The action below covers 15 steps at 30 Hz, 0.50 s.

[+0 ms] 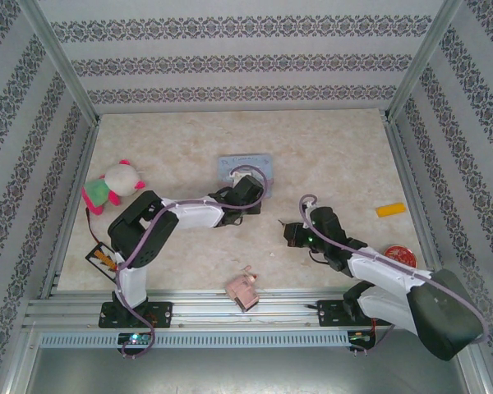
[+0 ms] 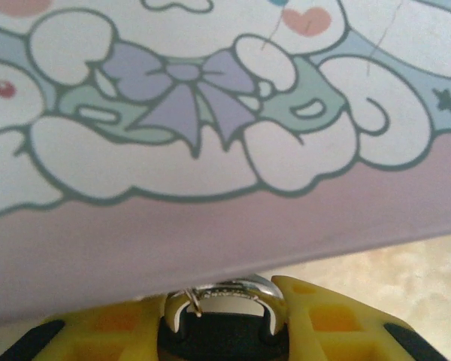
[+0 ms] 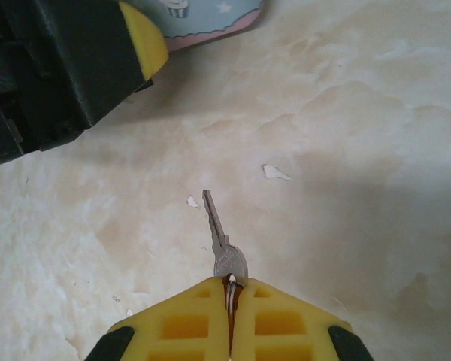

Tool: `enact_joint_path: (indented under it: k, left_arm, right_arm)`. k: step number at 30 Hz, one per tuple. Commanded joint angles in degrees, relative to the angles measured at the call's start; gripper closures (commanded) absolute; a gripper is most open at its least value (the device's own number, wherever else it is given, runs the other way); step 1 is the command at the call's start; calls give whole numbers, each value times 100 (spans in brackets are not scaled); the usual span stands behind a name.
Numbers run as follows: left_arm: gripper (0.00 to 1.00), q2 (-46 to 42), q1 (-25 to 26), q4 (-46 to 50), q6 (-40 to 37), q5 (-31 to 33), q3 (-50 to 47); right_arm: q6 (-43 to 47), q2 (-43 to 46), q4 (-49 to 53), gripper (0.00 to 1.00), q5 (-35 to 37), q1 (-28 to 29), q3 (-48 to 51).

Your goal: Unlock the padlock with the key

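Note:
The padlock (image 2: 224, 337) has a dark body and a silvery shackle (image 2: 237, 289), and my left gripper (image 2: 222, 320) is shut on its body between yellow fingers (image 2: 338, 316). The shackle end points up at the side of a blue cartoon-printed tin (image 2: 210, 113), which looms just beyond it. From above, the left gripper (image 1: 230, 195) sits at the near edge of the tin (image 1: 245, 167). My right gripper (image 3: 230, 292) is shut on the head of a small silver key (image 3: 219, 237), whose blade points forward over the table. The right gripper (image 1: 290, 233) hovers right of the left one.
A pink, white and green plush toy (image 1: 113, 185) lies at the left. A pink blocky object (image 1: 243, 290) sits near the front edge. An orange block (image 1: 390, 209) and a red round item (image 1: 400, 254) lie at the right. Patterned walls enclose the marbled table (image 1: 337, 156).

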<state>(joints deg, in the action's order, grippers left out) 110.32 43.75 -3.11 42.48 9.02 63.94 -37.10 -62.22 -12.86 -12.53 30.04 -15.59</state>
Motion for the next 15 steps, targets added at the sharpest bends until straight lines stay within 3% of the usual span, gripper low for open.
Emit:
enact_joint_path:
  k: [1,15]
  left_arm:
    - [89,-326,-8,-671,722,-286,-223]
    - [89,-419,117,-1638,1837,-588,-813]
  right_arm:
    - [80,-245,-925,100,283,176,136]
    - [142,-1042,-2070,100,1019,796,285]
